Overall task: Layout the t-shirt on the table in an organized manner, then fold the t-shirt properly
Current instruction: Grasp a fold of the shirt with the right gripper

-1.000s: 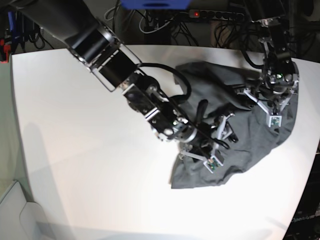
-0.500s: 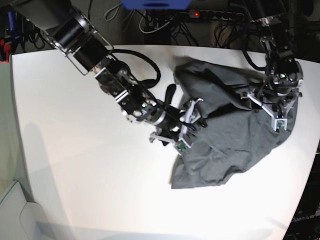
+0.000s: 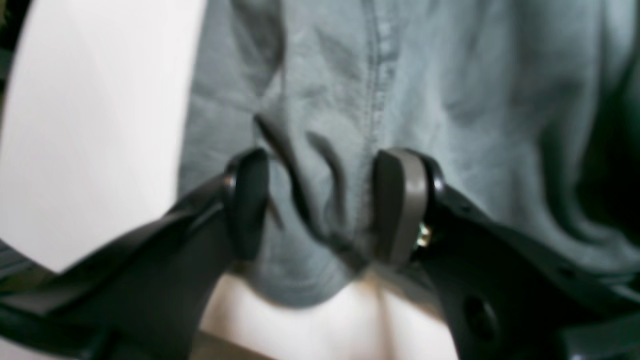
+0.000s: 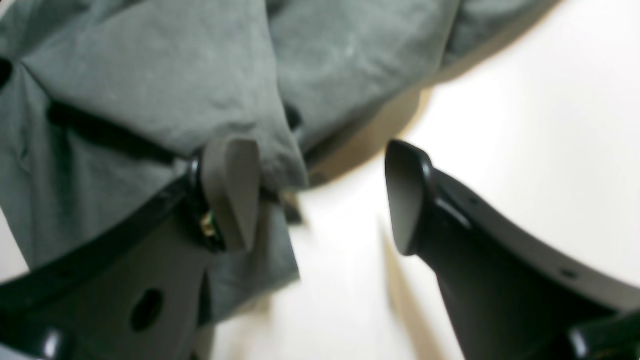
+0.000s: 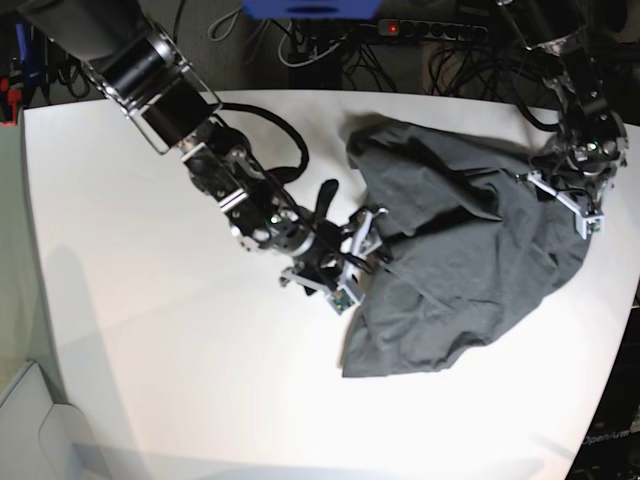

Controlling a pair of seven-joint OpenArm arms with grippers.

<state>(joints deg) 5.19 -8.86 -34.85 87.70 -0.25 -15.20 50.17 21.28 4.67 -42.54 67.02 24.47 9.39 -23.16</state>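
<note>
On the table, toward its right half, your shirt lies in a rumpled heap, nowhere near laid flat. Your left gripper sits at the shirt's far right edge, jaws partly apart with a puckered ridge of cloth bunched between them; it looks pinched, though you cannot tell from the blur how firmly. Your right gripper hangs at the shirt's left edge with its jaws wide apart: one finger rests against the cloth, the other over bare table, nothing gripped. By my reckoning you're in the spreading stage. Sleeves, hem and collar have yet to be sorted out, and no fold is made.
</note>
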